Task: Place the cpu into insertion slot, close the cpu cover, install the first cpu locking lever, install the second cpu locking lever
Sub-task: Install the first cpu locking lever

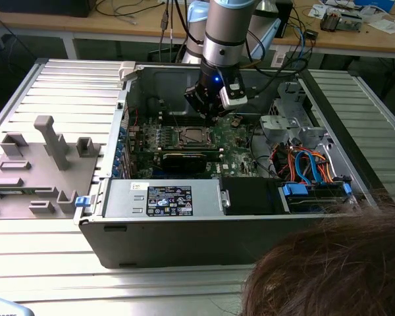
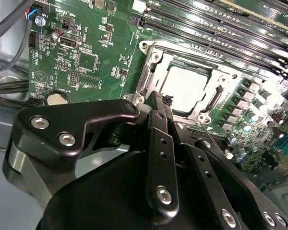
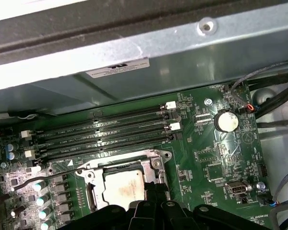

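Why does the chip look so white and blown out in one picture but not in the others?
In the second wrist view the cpu glares white, its surface washed out. In the first wrist view the cpu shows a duller, brownish tint. In the exterior view the case interior is shadowed beneath the arm.

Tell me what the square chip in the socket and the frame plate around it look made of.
Silver-grey square cpu: looks like bare brushed metal, from its pale matte sheen. Thin silver-metal cpu cover framing it: apparently stamped steel, with glinting edges and screw heads.
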Motion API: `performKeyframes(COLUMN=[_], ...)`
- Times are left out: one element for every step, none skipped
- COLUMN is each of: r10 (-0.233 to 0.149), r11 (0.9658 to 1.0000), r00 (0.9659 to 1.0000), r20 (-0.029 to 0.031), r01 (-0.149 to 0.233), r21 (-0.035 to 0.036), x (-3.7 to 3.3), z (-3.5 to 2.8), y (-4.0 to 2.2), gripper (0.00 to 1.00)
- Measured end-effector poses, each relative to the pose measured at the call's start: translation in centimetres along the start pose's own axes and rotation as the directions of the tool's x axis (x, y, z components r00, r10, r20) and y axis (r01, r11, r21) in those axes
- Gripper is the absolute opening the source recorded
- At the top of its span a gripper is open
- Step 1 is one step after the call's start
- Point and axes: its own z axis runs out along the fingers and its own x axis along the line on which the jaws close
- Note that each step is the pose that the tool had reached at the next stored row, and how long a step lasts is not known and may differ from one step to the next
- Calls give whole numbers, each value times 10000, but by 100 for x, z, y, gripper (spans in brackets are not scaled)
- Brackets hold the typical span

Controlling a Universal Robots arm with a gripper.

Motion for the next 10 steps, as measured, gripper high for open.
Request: performKeyframes(r10=[-54, -83, -115, -142, -180, -240, -284, -336, -389, -416], r11=[10000, 10000, 9999, 9999, 9998, 9997, 9996, 9994, 9992, 9991], r00=[10000, 10000, 9999, 9999, 9998, 9997, 9996, 9994, 9992, 9991], r20=[-1, -1, -2, -2, -3, -4, -4, -6, -7, -7], r01=[54, 83, 115, 142, 180, 240, 284, 336, 389, 416], r21=[3, 4, 6, 7, 9, 13, 14, 17, 19, 21], x=[0, 0, 0, 0, 0, 0, 0, 0, 0, 0], z=[0, 0, 0, 0, 0, 0, 0, 0, 0, 0], y=[0, 0, 0, 0, 0, 0, 0, 0, 0, 0], gripper=[11, 11, 11, 11, 11, 11, 11, 11, 11, 11])
